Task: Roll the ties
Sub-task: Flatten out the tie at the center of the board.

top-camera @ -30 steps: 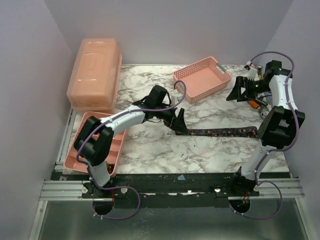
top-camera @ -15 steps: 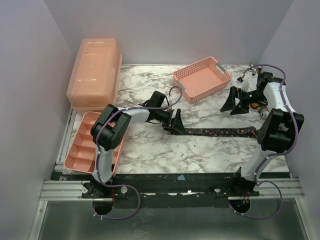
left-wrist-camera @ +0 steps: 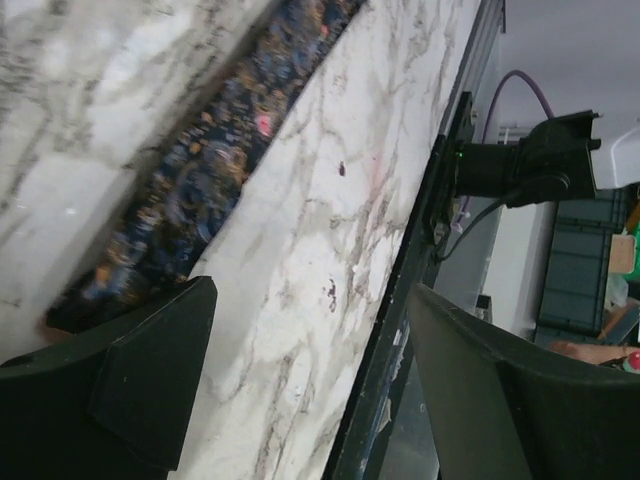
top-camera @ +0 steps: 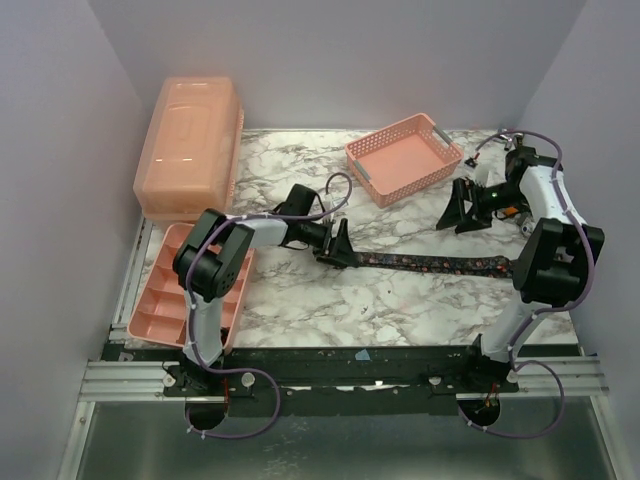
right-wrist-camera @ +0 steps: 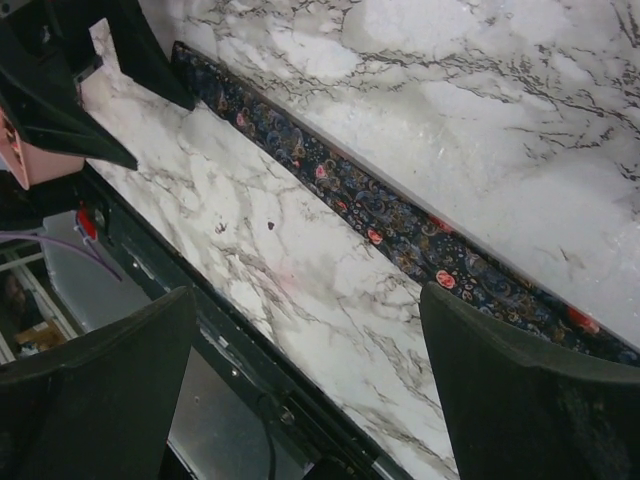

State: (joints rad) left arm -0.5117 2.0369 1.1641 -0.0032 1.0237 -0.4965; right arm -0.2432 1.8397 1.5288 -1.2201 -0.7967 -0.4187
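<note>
The tie (top-camera: pixel 430 264) lies flat in front of the pink basket (top-camera: pixel 405 160) as one long narrow strip of dark navy cloth with small red and orange dots. The left gripper (top-camera: pixel 338 245) stands at the tie's end, in front-left of the basket, wide open and gripping nothing. The right gripper (top-camera: pixel 460 212), to the right of the basket, is also wide open and empty.

Your tie (top-camera: pixel 440 264) is soft cloth, dull and not shiny. The table (top-camera: pixel 330 300) has a smooth marble look with a little shine. The basket (top-camera: pixel 425 180), the tray (top-camera: pixel 160 300) and the lidded box (top-camera: pixel 188 140) are pink plastic, and the box is glossy. On the left gripper (left-wrist-camera: pixel 310 288), the fingers (left-wrist-camera: pixel 140 380) look like dull black plastic, maybe rubbery.
</note>
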